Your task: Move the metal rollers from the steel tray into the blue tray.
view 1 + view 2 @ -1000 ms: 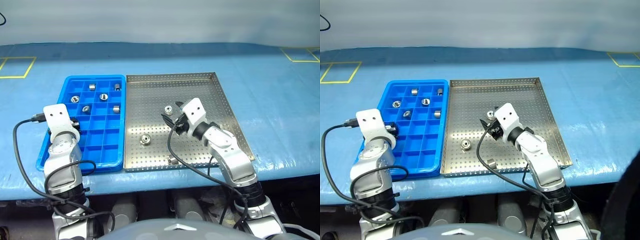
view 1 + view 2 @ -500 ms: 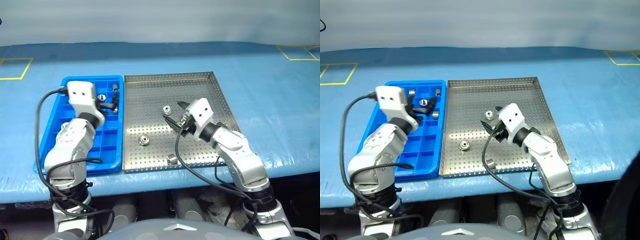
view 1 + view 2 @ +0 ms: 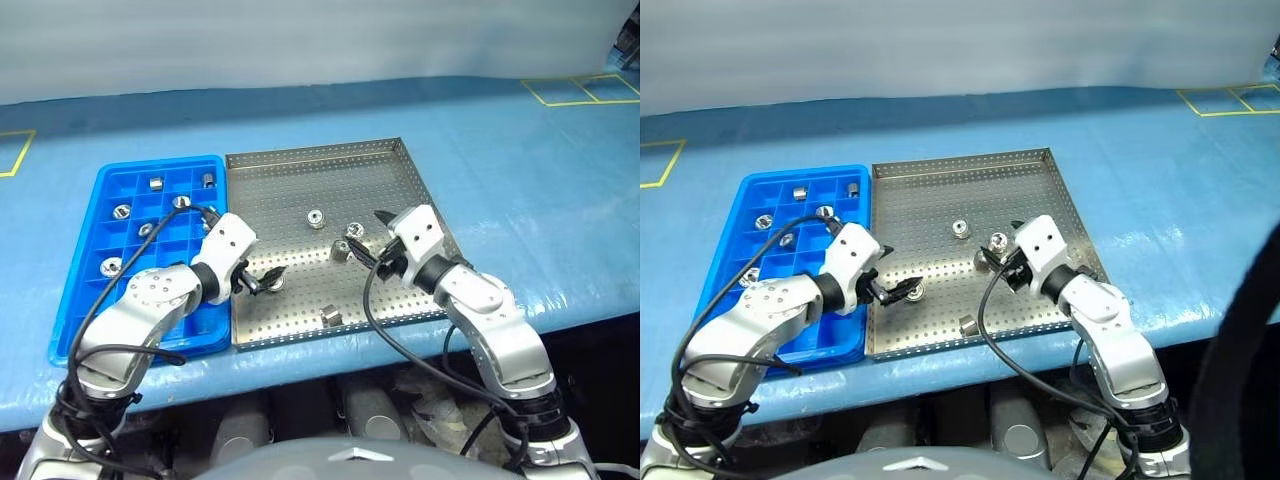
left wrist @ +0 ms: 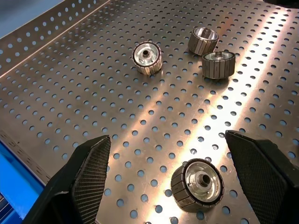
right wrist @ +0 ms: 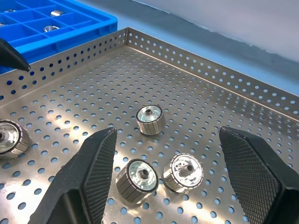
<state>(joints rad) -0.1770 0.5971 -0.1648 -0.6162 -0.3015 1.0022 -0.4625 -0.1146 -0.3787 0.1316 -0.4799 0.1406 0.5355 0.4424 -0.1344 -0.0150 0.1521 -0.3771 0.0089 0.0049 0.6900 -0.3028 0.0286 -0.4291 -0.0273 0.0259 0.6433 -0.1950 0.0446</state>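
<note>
Blue table cover (image 3: 500, 150) with yellow tape squares (image 3: 580, 90) at its corners.

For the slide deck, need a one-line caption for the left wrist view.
Open left gripper poised over a metal roller on the steel tray, three more rollers beyond.

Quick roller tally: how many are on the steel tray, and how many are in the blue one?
Rollers on the steel tray: 5
Rollers in the blue tray: 6 in view; the left gripper and its arm cover part of that tray
Total: 11 in view
</note>
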